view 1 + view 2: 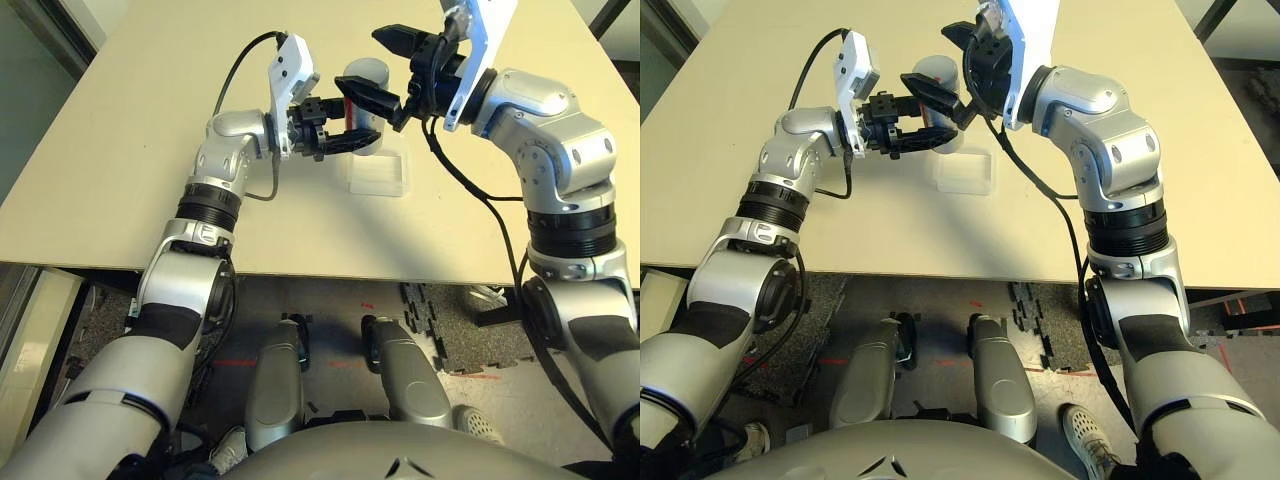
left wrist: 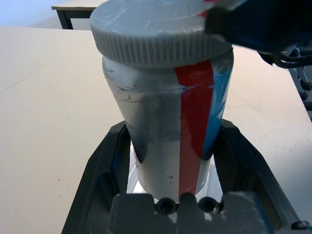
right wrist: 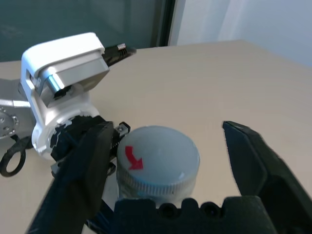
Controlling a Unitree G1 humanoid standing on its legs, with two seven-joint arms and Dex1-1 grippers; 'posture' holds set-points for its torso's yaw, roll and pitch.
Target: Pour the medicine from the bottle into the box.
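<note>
Uncapping step: left tool [image 1: 345, 140] clamps bottle [image 2: 170, 141] just behind box [image 1: 378, 176]; right tool [image 3: 165, 161], wide, straddles cap [image 3: 158, 163]; next: close, twist.

Left gripper [image 1: 345, 137] clamped; right gripper [image 3: 165, 151] jaws (level) spread.

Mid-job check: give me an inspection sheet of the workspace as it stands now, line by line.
Surface: beige table, bare apart from the job's things.
Job's things: bottle upright, grey cap on; clear box on the table beside it, looks empty.
Clutter: nothing seen.
Grippers: left gripper shut on the bottle's body; right gripper open, its fingers either side of the cap, not gripping it.
Cables: black cable looping from the left wrist camera; another hanging along the right arm over the table.
Surroundings: dark foam floor mats below the table edge; another table behind.
</note>
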